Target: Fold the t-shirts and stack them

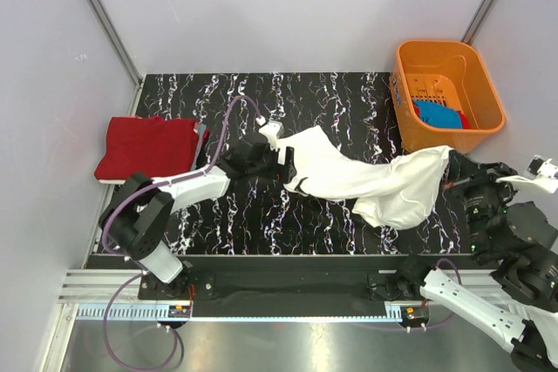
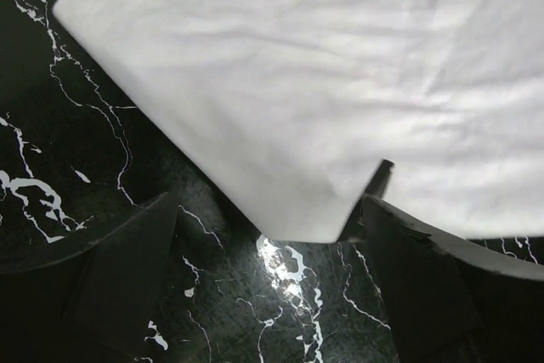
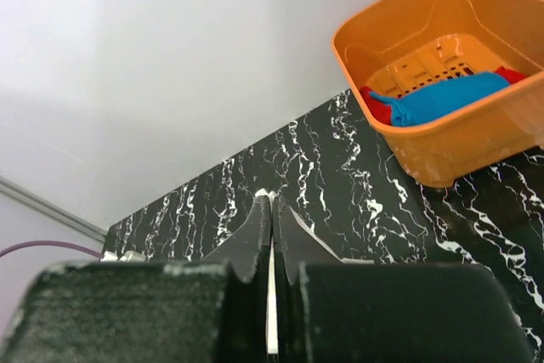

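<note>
The large white t-shirt (image 1: pixel 349 176) lies crumpled and stretched across the middle of the black marble table (image 1: pixel 235 224). My left gripper (image 1: pixel 283 163) is open at the shirt's left end. In the left wrist view (image 2: pixel 272 244) the shirt's edge (image 2: pixel 340 82) lies just ahead of the spread fingers (image 2: pixel 127 269). My right gripper (image 1: pixel 451 172) is shut on the shirt's right end and holds it raised. In the right wrist view (image 3: pixel 272 210) a thin white strip of the shirt (image 3: pixel 272 295) is pinched between the fingers. A folded red t-shirt (image 1: pixel 148 147) lies at the far left. A blue t-shirt (image 1: pixel 436 115) lies in the basket.
The orange plastic basket (image 1: pixel 449 50) stands at the back right, also in the right wrist view (image 3: pixel 442 146). It holds the blue t-shirt (image 3: pixel 442 99) and some red cloth (image 3: pixel 378 106). Grey walls close the table at the back and sides.
</note>
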`<action>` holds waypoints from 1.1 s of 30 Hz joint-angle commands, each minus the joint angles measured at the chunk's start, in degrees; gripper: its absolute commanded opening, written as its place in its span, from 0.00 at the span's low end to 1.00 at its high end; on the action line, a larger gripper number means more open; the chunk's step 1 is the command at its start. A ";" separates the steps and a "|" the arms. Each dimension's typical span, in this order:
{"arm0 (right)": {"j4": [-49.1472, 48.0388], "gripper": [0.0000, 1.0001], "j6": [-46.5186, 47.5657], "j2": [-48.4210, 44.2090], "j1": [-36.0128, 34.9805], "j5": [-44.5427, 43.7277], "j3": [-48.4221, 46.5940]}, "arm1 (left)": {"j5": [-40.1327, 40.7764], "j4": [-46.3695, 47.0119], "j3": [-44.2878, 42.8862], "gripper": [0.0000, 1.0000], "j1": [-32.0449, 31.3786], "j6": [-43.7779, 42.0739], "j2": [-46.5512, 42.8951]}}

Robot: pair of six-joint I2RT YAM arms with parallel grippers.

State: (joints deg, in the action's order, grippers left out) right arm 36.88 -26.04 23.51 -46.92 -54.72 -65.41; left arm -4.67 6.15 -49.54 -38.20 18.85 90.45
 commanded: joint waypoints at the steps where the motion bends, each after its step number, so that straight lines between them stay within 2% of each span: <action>1: -3.05 0.00 -4.10 0.66 0.07 -3.03 1.77 | 3.16 -0.44 -4.16 0.98 0.05 -0.31 2.26; 2: -1.57 0.00 -4.19 2.14 0.07 -2.59 1.51 | 4.39 -1.14 -5.38 0.99 0.14 0.13 3.05; 5: 1.17 0.00 -4.98 6.01 0.16 -0.39 0.28 | 8.18 -10.78 -14.33 0.99 1.01 2.24 9.36; 6: 1.35 0.00 -5.16 6.72 0.16 0.92 0.37 | 9.92 -16.47 -20.10 0.99 1.19 2.94 10.95; 12: -0.49 0.00 -5.69 10.59 0.16 4.62 2.74 | 14.60 -29.24 -37.36 0.99 1.81 2.69 23.34; 13: -0.67 0.00 -5.60 10.86 0.16 4.71 2.83 | 15.29 -31.18 -43.82 0.99 1.81 1.99 25.36; 15: -0.58 0.00 -5.51 11.56 0.16 5.23 3.00 | 15.48 -36.97 -50.19 0.99 1.81 0.76 31.87; 16: -0.50 0.00 -5.42 11.65 0.16 5.41 3.00 | 14.87 -38.57 -56.22 0.99 1.81 -0.30 33.89; 23: -0.23 0.00 -4.72 11.12 0.16 5.24 3.44 | 13.81 -46.57 -68.22 0.99 1.63 -1.36 45.32; 27: -0.41 0.00 -4.63 10.86 0.16 5.50 3.44 | 13.37 -51.32 -69.47 0.97 1.55 -1.01 48.41; 28: -0.58 0.00 -4.54 10.95 0.16 5.59 3.44 | 12.41 -51.50 -69.20 0.92 1.46 -1.27 48.50; 29: -0.67 0.00 -4.54 11.03 0.16 5.76 3.53 | 10.05 -51.33 -68.85 0.78 1.37 -1.45 48.33; 31: -0.94 0.00 -4.72 11.64 0.16 6.03 3.71 | 8.10 -50.72 -66.57 0.59 1.28 -1.80 47.36; 32: -1.02 0.00 -4.72 12.00 0.16 6.20 3.71 | 6.96 -50.10 -65.52 0.36 1.19 -1.80 45.97; 33: -1.02 0.00 -4.81 12.35 0.16 6.38 3.71 | 6.78 -49.58 -62.99 0.23 1.37 -1.89 44.82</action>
State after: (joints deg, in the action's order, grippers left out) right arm 38.33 -30.46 34.81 -46.89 -48.77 -61.80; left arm 6.04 -40.73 -116.60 -36.71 18.09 137.56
